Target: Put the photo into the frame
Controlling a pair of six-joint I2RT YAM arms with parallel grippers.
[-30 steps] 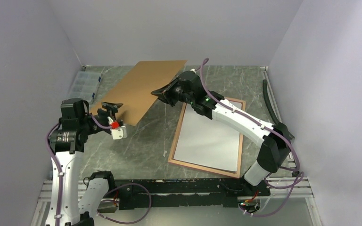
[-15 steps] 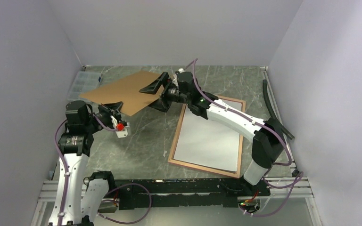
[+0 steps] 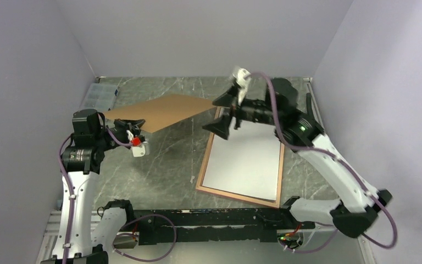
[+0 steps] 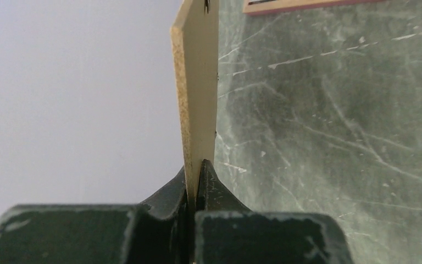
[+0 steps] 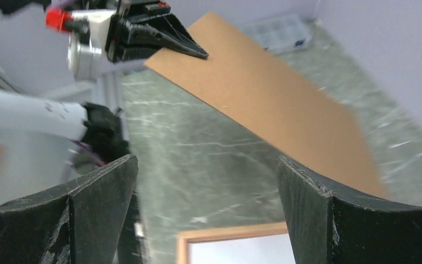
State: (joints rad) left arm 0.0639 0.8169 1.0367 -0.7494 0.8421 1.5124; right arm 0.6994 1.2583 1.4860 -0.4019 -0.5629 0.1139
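Trouble from here most likely comes from the brown board (image 3: 159, 111). The left fingers (image 4: 215, 190) are clamped on one edge of it, near a corner. They hold it tilted in the air over the far left of the surface (image 3: 165, 165), with most of its length hanging out unsupported. With so narrow a bite, the board could swing, twist in the grip or slip out. Its far corner points toward the frame (image 3: 238, 197), so a careless sweep could knock the frame askew.

The right fingers (image 5: 96, 206) are spread wide with nothing between them, raised above the frame's far end and facing the board. The frame lies flat on the right side of the surface. Filling it is a white sheet that I take to be the photo (image 3: 244, 162), lying picture side down, though no printed side shows, so I cannot be sure. If the right arm drops carelessly, it could scuff or shift that sheet before the board goes over it.
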